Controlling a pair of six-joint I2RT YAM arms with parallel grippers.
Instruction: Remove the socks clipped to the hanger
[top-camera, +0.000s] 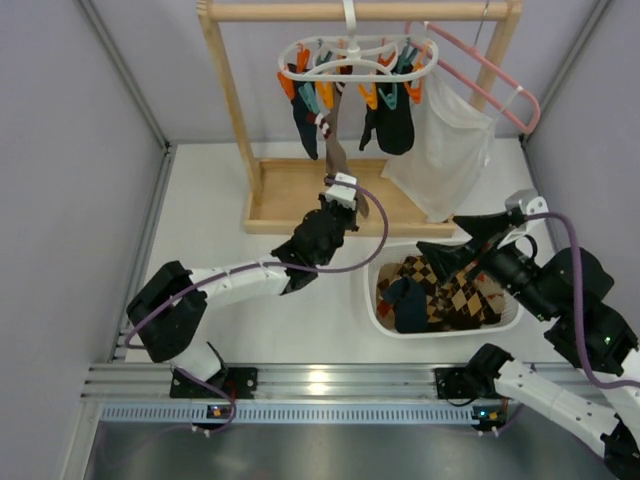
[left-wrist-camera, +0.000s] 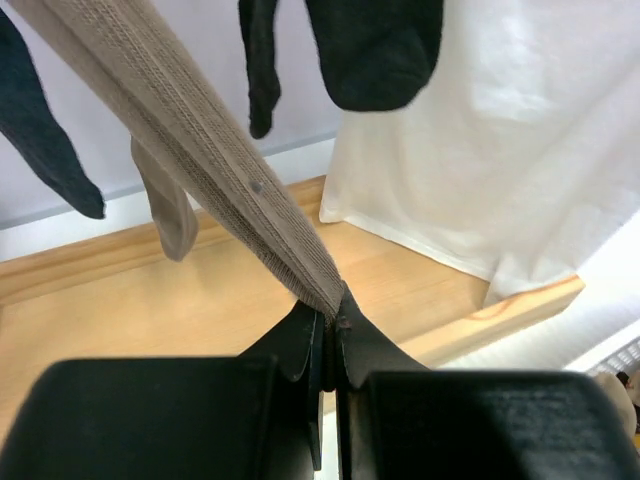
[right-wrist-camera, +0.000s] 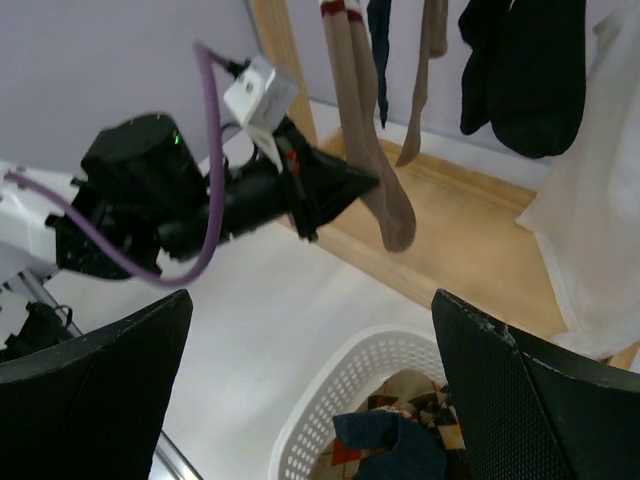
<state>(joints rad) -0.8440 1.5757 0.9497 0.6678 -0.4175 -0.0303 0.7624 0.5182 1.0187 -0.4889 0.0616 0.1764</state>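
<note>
The white ring hanger (top-camera: 350, 52) hangs from the wooden rack with orange and teal clips. A navy sock (top-camera: 305, 125), a brown sock (top-camera: 334, 145) and black socks (top-camera: 393, 125) hang clipped to it. My left gripper (top-camera: 345, 205) is shut on the toe end of the brown sock (left-wrist-camera: 200, 130), which runs taut up and to the left; the grip (left-wrist-camera: 335, 305) shows in the left wrist view. My right gripper (top-camera: 462, 240) is open and empty above the white basket (right-wrist-camera: 340, 400). It sees the left gripper (right-wrist-camera: 330, 190) on the brown sock (right-wrist-camera: 375, 170).
The basket (top-camera: 385, 318) holds argyle socks (top-camera: 460, 295) and a navy sock (top-camera: 405, 300). A white mesh bag (top-camera: 445, 150) hangs on a pink hanger (top-camera: 495, 80) at the right. The wooden rack's base (top-camera: 285, 195) lies under the socks. Grey walls stand on both sides.
</note>
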